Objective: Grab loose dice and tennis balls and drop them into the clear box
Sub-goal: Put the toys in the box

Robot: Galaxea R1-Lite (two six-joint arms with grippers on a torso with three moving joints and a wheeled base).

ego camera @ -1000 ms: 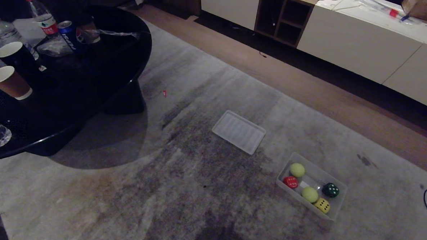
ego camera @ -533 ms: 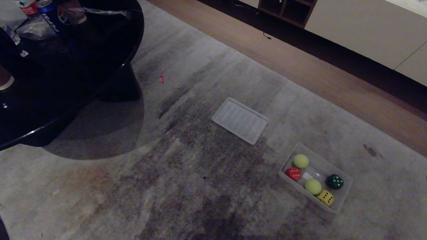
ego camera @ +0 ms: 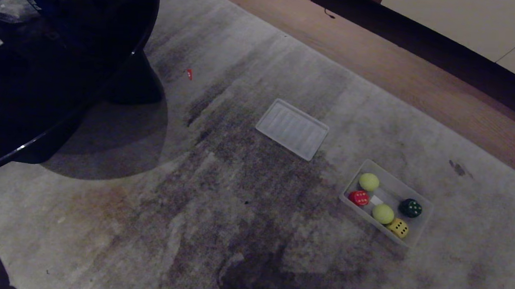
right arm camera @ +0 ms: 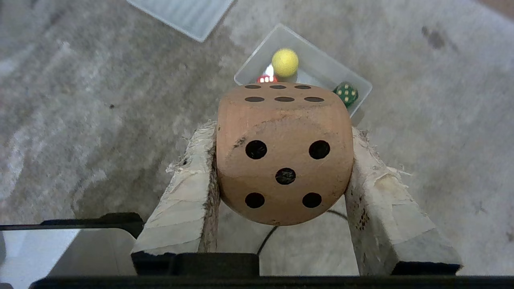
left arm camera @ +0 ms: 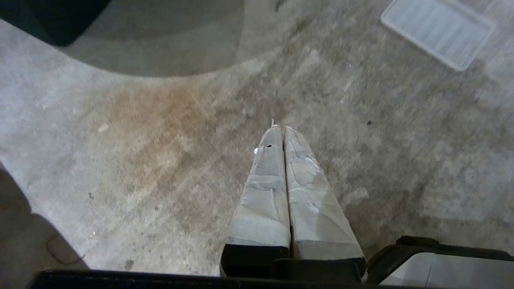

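Head view is looking down at a grey rug (ego camera: 219,212), where the clear box (ego camera: 414,242) is sitting toward the right with two tennis balls (ego camera: 369,182) and three dice inside: a red die (ego camera: 359,197), a green die (ego camera: 410,207) and a yellow die (ego camera: 397,227). One ball is lying at the box's far end next to the red die; the other ball (ego camera: 383,213) is lying between the red and yellow dice. A ribbed lid (ego camera: 292,128) is lying flat on the rug, apart from the box on its far-left side. A black table (ego camera: 64,79) is filling the upper left corner, and neither arm is showing here. Right wrist view is showing the right gripper (right arm camera: 283,156) clamping a tan die (right arm camera: 284,154) between its two padded fingers (right arm camera: 186,200), the five-pip face turned toward the camera, above the rug and short of the box (right arm camera: 321,66). Left wrist view is showing the left gripper (left arm camera: 282,129) hanging over bare rug with its fingers pressed together on nothing, the lid (left arm camera: 437,32) lying well beyond them.
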